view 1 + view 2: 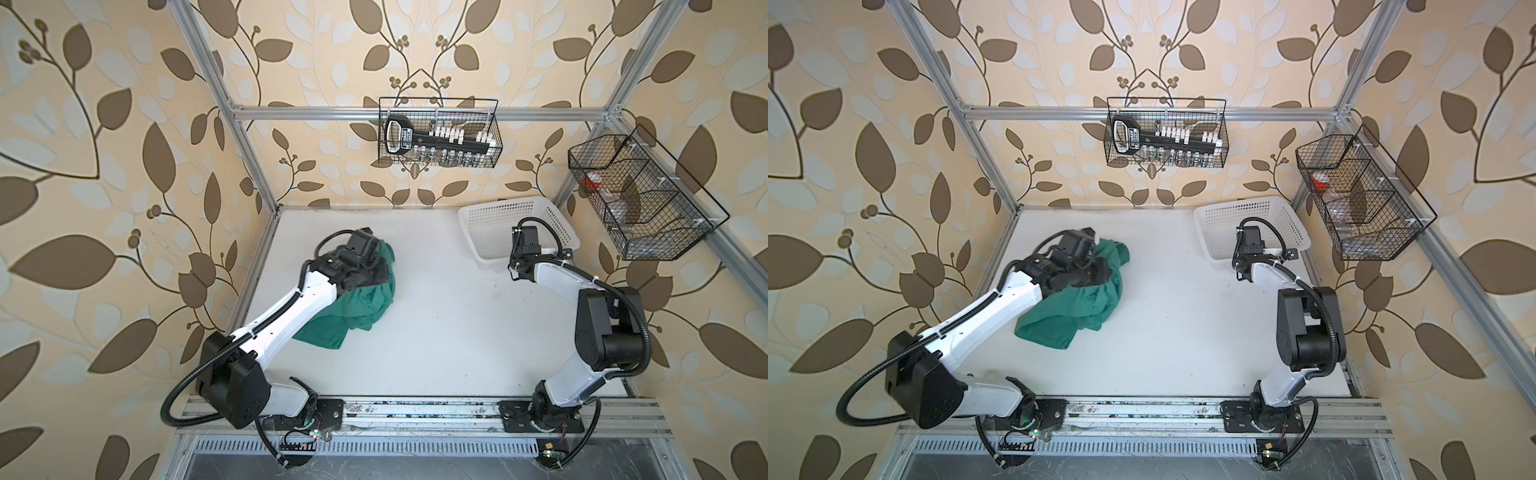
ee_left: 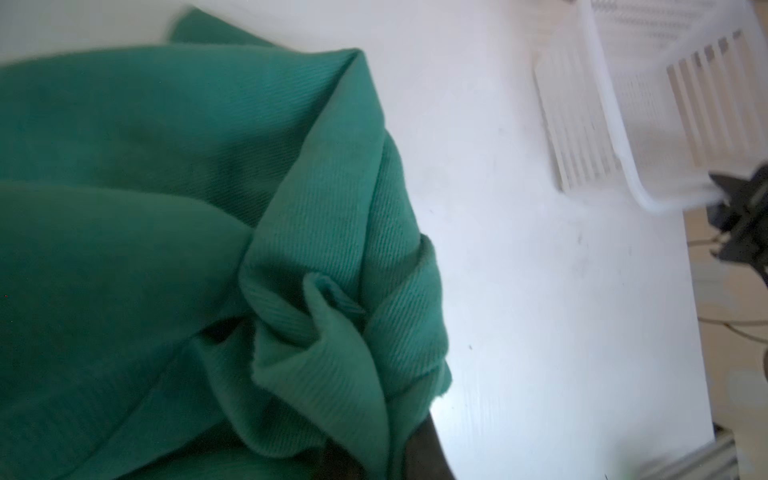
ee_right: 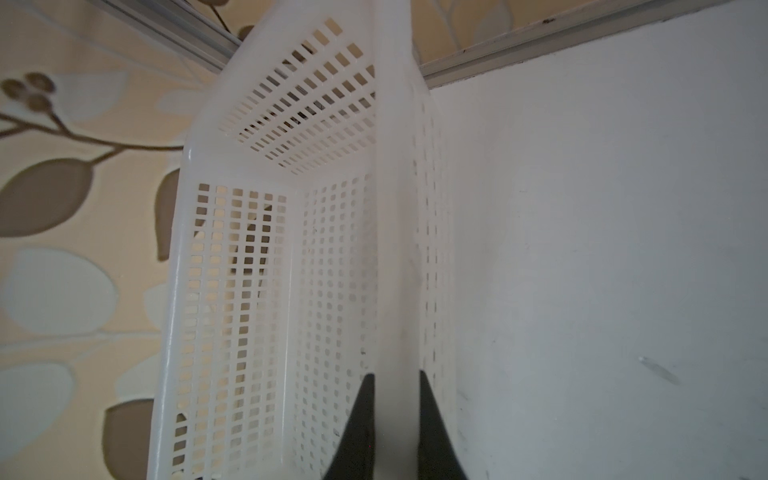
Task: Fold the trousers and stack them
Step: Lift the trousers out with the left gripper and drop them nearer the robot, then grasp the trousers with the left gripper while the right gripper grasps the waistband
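Clearly nothing is folded yet: the long teal-green cloth trousers (image 1: pixel 357 307) sit in a crumpled heap on the left of the white bench (image 1: pixel 436 332), partly under the left arm. The left claw (image 1: pixel 374 272) is buried in the heap and clenched; we judge it pinches a bunch of cloth, probably to lift the garment and shake it open. The right claw (image 3: pixel 395 382) is closed on the rim of the white perforated plastic basket (image 1: pixel 484 239) in the far right corner, likely to shift or steady it. We cannot make out waistband, button or either leg, and cloth hides the left fingers.
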### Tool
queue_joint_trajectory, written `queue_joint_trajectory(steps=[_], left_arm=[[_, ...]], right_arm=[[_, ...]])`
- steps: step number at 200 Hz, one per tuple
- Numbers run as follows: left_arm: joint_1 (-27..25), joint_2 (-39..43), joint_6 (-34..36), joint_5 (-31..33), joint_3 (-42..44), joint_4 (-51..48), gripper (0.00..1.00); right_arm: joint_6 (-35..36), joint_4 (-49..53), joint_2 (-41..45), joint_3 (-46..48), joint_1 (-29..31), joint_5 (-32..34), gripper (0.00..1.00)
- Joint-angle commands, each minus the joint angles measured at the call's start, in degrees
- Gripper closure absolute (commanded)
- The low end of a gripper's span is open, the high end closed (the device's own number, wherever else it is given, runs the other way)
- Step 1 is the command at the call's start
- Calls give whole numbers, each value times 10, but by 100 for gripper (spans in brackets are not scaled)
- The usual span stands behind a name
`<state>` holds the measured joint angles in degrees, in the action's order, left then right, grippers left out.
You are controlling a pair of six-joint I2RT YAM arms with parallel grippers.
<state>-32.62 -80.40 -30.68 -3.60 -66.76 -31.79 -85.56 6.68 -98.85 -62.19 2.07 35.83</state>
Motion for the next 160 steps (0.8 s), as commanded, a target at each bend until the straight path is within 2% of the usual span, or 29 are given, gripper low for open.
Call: queue_joint_trajectory(steps=[1, 10, 57, 85, 103, 118, 131, 148, 160], left_arm=[[-40, -15, -39, -67, 1, 82, 100], [-53, -34, -44, -73, 1, 95, 100], [-117, -103, -49, -126, -26, 140, 100], [-150, -138, -52, -134, -51, 148, 100], [-157, -150, -45, -130, -61, 146, 100], [-157, -156, -30, -127, -71, 133, 87], [-157, -154, -8, -122, -83, 109, 70], [-157, -141, 30, -100, -94, 77, 40], [-157, -124, 63, -76, -99, 48, 27]], right_arm=[[-62, -24, -38, -56, 8, 31, 85], [-73, -22, -55, -72, 8, 20, 82], [-90, -28, -127, -129, 13, -18, 80], [-61, -54, -130, -131, 18, -30, 65], [-22, -96, -118, -117, 10, -69, 53], [23, -129, -93, -94, 6, -108, 40], [73, -145, -65, -67, 2, -146, 28], [123, -167, -19, -23, 0, -183, 24], [163, -170, 14, 5, -4, -226, 20]])
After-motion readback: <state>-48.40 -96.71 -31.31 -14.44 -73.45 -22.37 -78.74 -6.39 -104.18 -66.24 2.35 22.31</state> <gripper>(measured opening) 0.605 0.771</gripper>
